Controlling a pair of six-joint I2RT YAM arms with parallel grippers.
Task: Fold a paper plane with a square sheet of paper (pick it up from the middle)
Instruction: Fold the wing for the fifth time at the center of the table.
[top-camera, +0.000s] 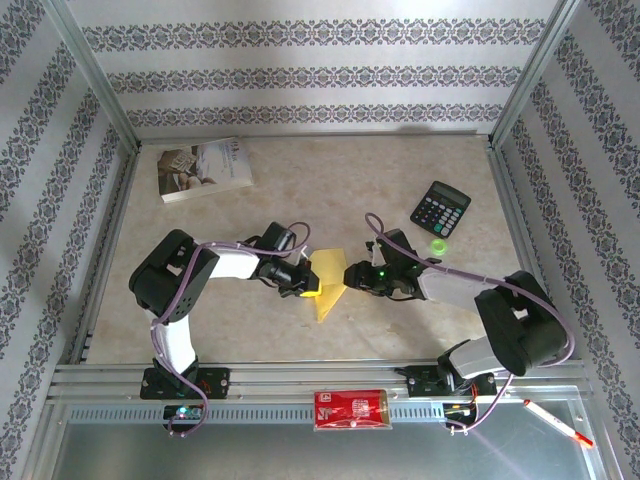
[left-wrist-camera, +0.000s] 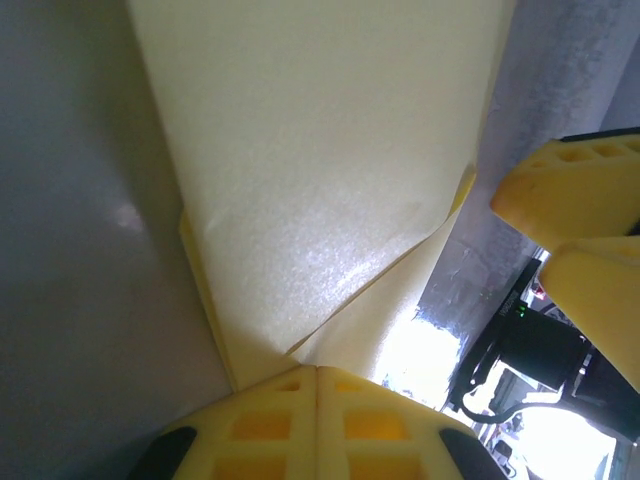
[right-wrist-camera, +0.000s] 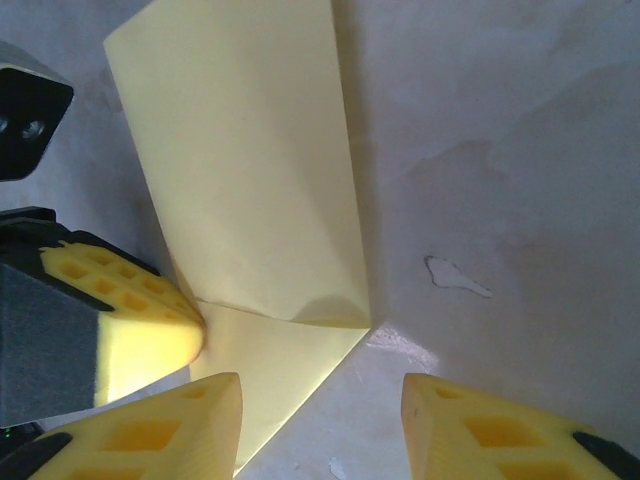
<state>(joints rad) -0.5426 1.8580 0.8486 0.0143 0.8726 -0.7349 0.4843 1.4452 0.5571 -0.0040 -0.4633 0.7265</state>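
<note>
paper: folded yellow paper sheet (top-camera: 330, 281), mid-table on the beige mottled tabletop (top-camera: 400, 160), between the two gripper tips, with its narrow point toward the arm bases.
left gripper (left-wrist-camera: 318, 372): yellow foam fingers pressed together, pinching the sheet's edge.
right gripper (right-wrist-camera: 320, 425): fingers spread, nothing clamped. The sheet's lower corner reaches into the gap.
top view adds: the layout. White printed book (top-camera: 203, 168) far left, black calculator (top-camera: 441, 208) far right, small green ring (top-camera: 438, 246) near it, red packet (top-camera: 350, 408) on the front rail. Fold detail is unreadable here.
left wrist adds: the pinch itself, with two layers parting just above the pads. The right gripper's fingers sit just beside the sheet's right edge.
right wrist adds: a top flap with straight sides and its lower edge lifting slightly, and a triangular under-layer poking out below.
paper look: pale plain yellow, matte, multi-layered, not yet a dart.
</note>
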